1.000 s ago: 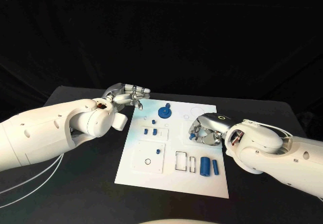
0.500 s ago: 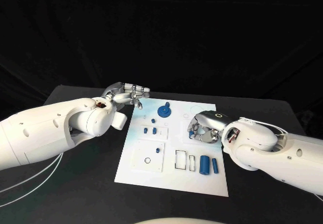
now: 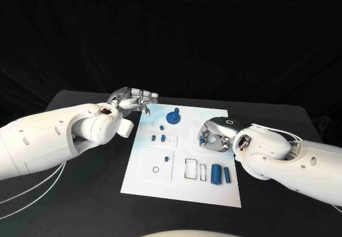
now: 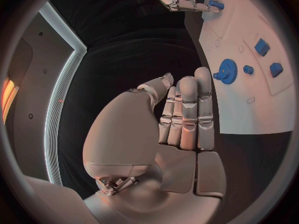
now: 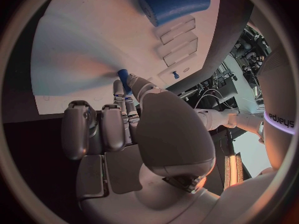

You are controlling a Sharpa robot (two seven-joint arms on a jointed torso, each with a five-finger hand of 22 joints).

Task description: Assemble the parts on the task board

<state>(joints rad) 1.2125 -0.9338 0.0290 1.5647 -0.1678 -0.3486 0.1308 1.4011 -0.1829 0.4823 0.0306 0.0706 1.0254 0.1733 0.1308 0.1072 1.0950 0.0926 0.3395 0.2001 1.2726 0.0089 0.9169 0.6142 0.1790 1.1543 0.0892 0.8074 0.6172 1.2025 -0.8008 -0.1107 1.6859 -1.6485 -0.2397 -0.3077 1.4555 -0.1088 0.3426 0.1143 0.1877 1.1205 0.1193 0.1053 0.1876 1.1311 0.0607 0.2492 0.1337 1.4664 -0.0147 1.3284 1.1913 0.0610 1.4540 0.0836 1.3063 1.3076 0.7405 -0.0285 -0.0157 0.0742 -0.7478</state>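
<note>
The white task board lies in the middle of the table. My right hand hovers over its right half and pinches a small blue peg between thumb and finger; the peg also shows in the left wrist view. Beside the board's far left corner is my left hand, fingers straight and holding nothing. A blue gear stands near the far edge. Two small blue blocks sit left of centre. A thick cylinder and a thin one lie near the front right.
A square white plate on the board's left carries a small blue peg and a ring outline. Rectangular slots lie beside the cylinders. Black table surrounds the board; white cables hang under my left arm.
My right hand has barely moved over the board, still pinching the blue peg. The left hand has not moved.
</note>
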